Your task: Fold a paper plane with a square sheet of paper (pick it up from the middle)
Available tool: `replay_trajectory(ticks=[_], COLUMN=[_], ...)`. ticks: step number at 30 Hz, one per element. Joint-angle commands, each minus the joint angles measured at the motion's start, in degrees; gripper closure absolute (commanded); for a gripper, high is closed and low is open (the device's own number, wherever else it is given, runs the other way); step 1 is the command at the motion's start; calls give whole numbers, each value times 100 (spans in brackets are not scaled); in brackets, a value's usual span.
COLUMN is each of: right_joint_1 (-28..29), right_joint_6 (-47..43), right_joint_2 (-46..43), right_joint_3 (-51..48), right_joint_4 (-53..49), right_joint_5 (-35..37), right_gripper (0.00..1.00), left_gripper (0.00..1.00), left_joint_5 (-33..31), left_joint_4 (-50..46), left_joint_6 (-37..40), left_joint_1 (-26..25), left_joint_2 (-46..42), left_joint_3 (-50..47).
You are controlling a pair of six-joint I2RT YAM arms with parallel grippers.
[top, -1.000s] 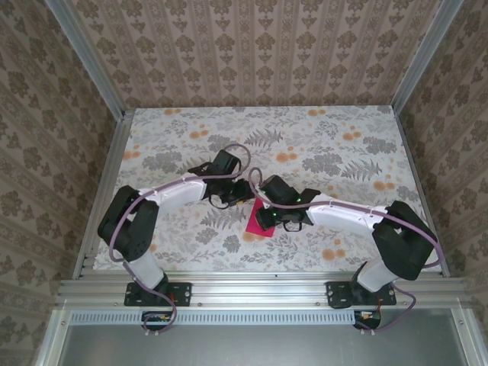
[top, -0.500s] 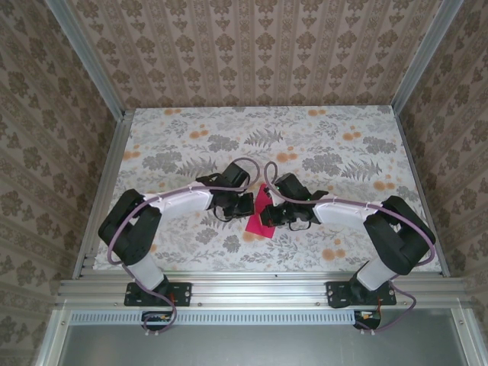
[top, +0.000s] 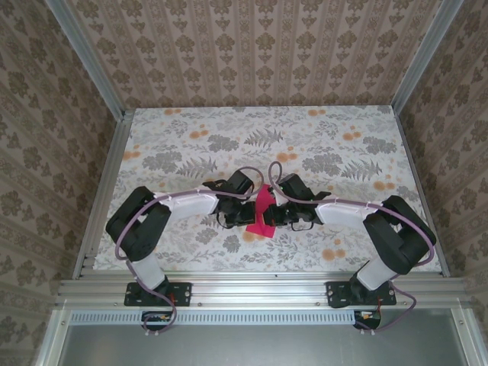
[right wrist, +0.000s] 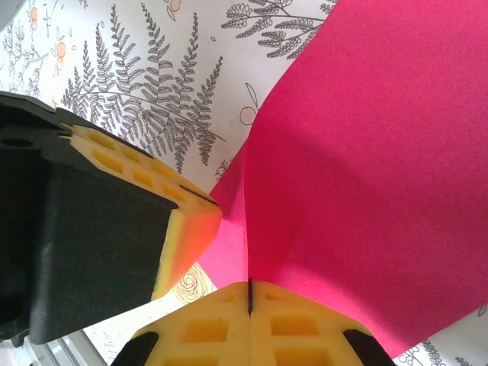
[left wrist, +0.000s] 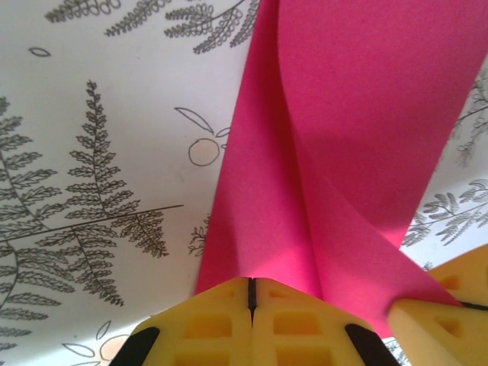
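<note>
Magenta paper, the sheet (top: 263,212), stands up from the middle of the counter (top: 343,152), pinched from both sides. The left claw (top: 248,204) is clenched on the sheet's left side and the right claw (top: 279,207) on its right side, so the two tips nearly meet with the paper between them.

From the left wrist, the left claw (left wrist: 251,293) has its yellow pads pressed together on the sheet (left wrist: 343,114). The sheet's left edge runs straight and free from the pads up and away. A flap curls across from that edge toward the right claw (left wrist: 438,299), which sits just beside the sheet's lower right corner.

From the right wrist, the right claw (right wrist: 250,296) is likewise closed tight on the sheet (right wrist: 366,191). The left claw (right wrist: 200,210) touches the sheet's left edge just above it. The sheet's right side spreads wide and unheld.

Seen from above, the sheet's near edge faces the arm bases. Whether it touches the counter I cannot tell. Beyond the sheet, the flower-printed counter lies open up to the far wall, and open stretches run to the left and right of the sheet out to the side rails.
</note>
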Motion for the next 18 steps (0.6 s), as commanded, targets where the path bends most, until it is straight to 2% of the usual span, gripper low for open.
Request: replay_trajectory(ticks=[1,8,18], right_joint_1=[-59,-223,-439], right_joint_6=[42,-244,-1093], right_joint_2=[-51,-12,143], right_joint_3=[-60,18,248], right_joint_4=[59,-212,-619], right_joint_5=[-112,-141,-174], right_gripper=[99,97,95], left_gripper=[100,100,100], left_joint_5=[-33,-145,-269], left_joint_4=[81,-56,-211], left_joint_6=[19,138,236], left_joint_1=[-35,-48,-91], left_joint_2=[176,361,440], left_joint_3=[-47,-9,-34])
